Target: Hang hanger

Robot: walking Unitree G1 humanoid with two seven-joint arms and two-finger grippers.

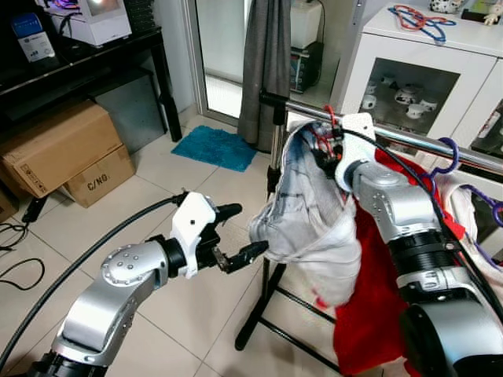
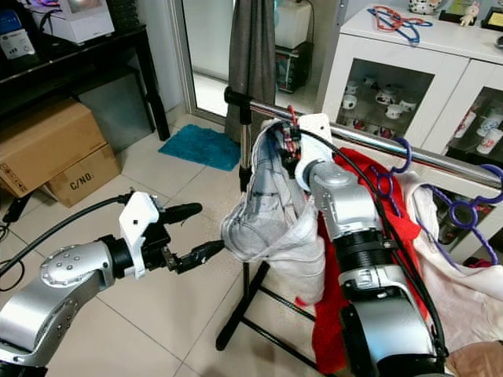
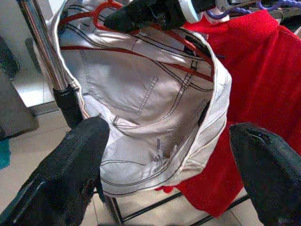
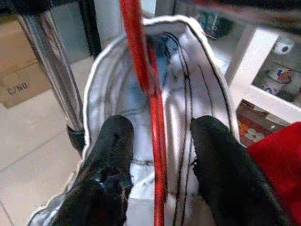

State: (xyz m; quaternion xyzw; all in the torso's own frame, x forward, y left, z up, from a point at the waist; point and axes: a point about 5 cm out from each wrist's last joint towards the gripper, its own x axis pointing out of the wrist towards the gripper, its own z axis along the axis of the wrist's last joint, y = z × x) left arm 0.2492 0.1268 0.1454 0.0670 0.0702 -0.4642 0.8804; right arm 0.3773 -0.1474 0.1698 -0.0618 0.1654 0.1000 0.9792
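- Left eye view takes in a room with a pale tiled floor (image 1: 157, 204), a blue mat (image 1: 216, 147) by a glass door, cardboard boxes (image 1: 63, 153) under a black desk (image 1: 86, 59), and a white glass-front cabinet (image 1: 416, 78) holding cups.
- A chrome clothes rail (image 1: 409, 140) on a black stand crosses the right part of the scene, with a grey curtain (image 1: 267, 63) behind its end.
- The red hanger (image 4: 150, 94) carries a pale grey garment (image 1: 310, 212) just below the rail's near end; its red stem runs up between the right fingers, and the garment sags downward from it.
- The right gripper (image 4: 160, 169) sits up at the garment's top, jaws parted on either side of the red stem; whether they press it cannot be told.
- The left gripper (image 1: 240, 232) is held out low, jaws open, its lower fingertip near the garment's edge.
- Red cloth (image 1: 369, 314) and purple hangers (image 1: 448, 153) hang farther along the rail.
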